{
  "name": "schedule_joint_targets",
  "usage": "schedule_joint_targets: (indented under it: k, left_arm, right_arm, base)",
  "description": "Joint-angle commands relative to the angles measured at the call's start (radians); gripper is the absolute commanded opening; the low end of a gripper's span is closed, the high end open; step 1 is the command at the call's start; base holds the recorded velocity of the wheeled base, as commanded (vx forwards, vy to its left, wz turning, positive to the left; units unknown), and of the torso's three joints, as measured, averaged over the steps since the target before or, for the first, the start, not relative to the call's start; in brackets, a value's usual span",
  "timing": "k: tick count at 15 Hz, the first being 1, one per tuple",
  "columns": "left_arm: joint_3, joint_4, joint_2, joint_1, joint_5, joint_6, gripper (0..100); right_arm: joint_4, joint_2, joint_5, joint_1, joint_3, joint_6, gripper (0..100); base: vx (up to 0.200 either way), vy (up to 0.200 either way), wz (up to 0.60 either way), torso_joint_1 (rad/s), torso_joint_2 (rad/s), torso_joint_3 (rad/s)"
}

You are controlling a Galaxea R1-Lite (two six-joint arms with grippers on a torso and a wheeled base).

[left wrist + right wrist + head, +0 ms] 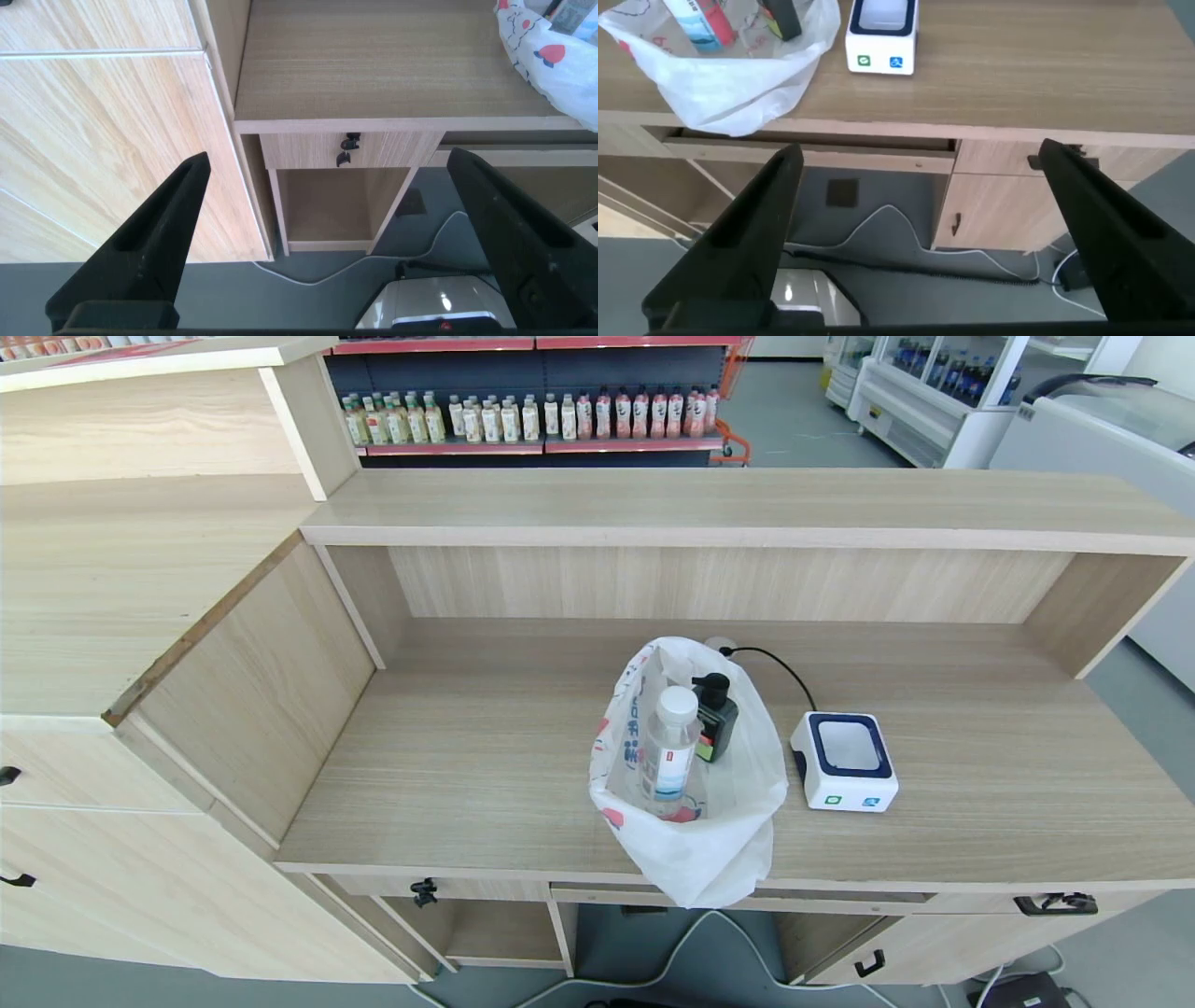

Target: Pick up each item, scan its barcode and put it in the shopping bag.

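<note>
A white plastic shopping bag stands open on the wooden counter, its lower part hanging over the front edge. Inside it stand a clear bottle with a white cap and a dark pump bottle. Just right of the bag sits the white barcode scanner with a dark-framed window, its black cable running back to the wall. My left gripper is open, held high in front of the counter's left end. My right gripper is open too, held higher than the counter top, with the shopping bag and scanner ahead of it.
A raised shelf spans the back of the counter, with a side panel on the left. Drawers with black handles and an open cubby lie under the counter. Cables trail on the floor.
</note>
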Motion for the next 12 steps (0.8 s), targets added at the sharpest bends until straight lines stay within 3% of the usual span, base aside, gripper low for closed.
schedule_joint_targets:
  k: [1, 12]
  left_arm:
    - [0.0, 0.0, 0.0, 0.0, 0.0, 0.0, 100]
    - [0.0, 0.0, 0.001, 0.0, 0.0, 0.0, 100]
  right_arm:
    - [0.002, -0.031, 0.0, -0.003, 0.0, 0.008, 100]
    - [0.004, -0.031, -0.002, -0.005, 0.0, 0.011, 100]
  base:
    - [0.0, 0.0, 0.0, 0.0, 0.0, 0.0]
    - [0.0, 0.0, 0.0, 0.0, 0.0, 0.0]
